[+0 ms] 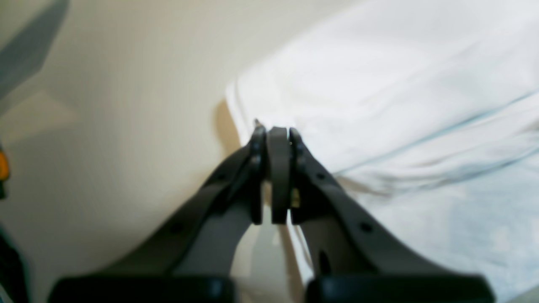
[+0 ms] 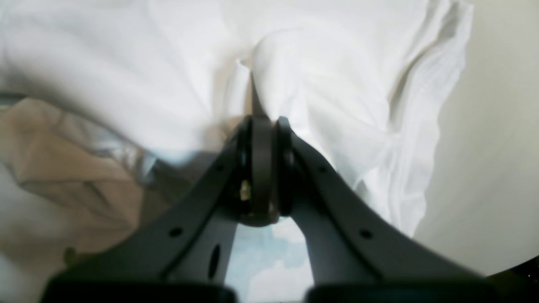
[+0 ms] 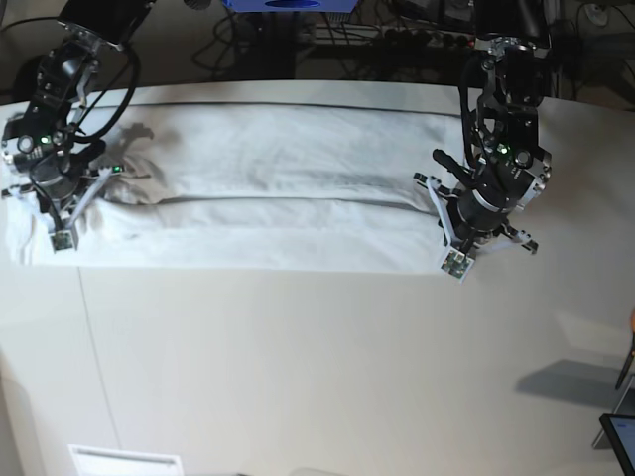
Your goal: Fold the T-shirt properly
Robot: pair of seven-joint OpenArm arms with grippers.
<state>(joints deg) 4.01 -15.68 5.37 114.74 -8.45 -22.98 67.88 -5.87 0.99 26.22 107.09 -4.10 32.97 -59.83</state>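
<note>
The white T-shirt [image 3: 278,198] lies as a long, lengthwise-folded band across the far part of the table [image 3: 298,377]. In the base view my left arm stands over its right end and my right arm over its left end. My left gripper [image 1: 278,131] is shut at the shirt's edge [image 1: 379,92], where the cloth looks slightly raised. Bunched fabric [image 2: 320,84] rises to a pinched fold right at the tips of my right gripper [image 2: 263,120], which is shut on it. In the base view I can see both sets of fingertips.
Cables and dark equipment [image 3: 397,30] crowd the space behind the table's far edge. A dark screen corner [image 3: 620,436] and a shadow sit at the right front. A white label [image 3: 124,461] lies at the front edge. The off-white tabletop spreads in front of the shirt.
</note>
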